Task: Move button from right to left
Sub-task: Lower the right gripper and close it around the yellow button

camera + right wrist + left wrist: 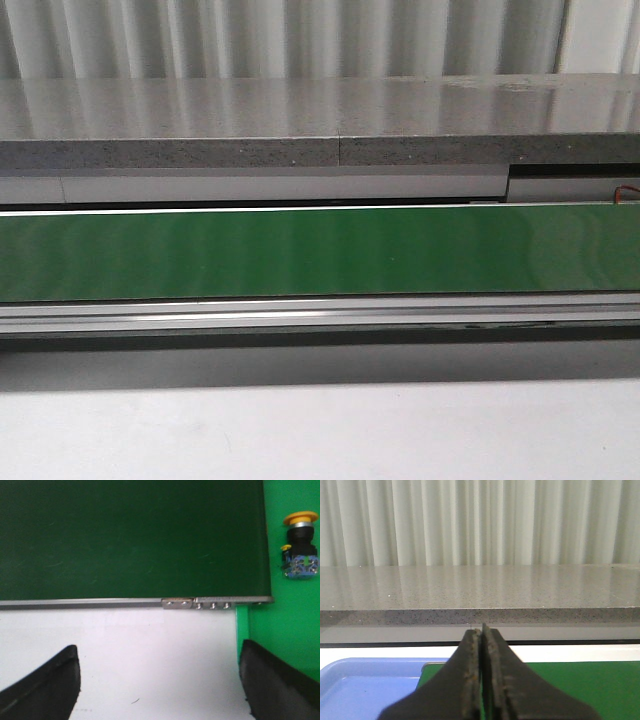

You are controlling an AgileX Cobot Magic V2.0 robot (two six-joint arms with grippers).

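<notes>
I'd swing my wide-open right gripper (160, 680) toward two o'clock, straddling the button (299, 544); left gripper (482, 680) closed, empty.

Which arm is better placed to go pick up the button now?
The right arm. Its tool is open and its wrist view shows the button close ahead on the bright green surface. The left tool is shut, with no button in its view.
</notes>
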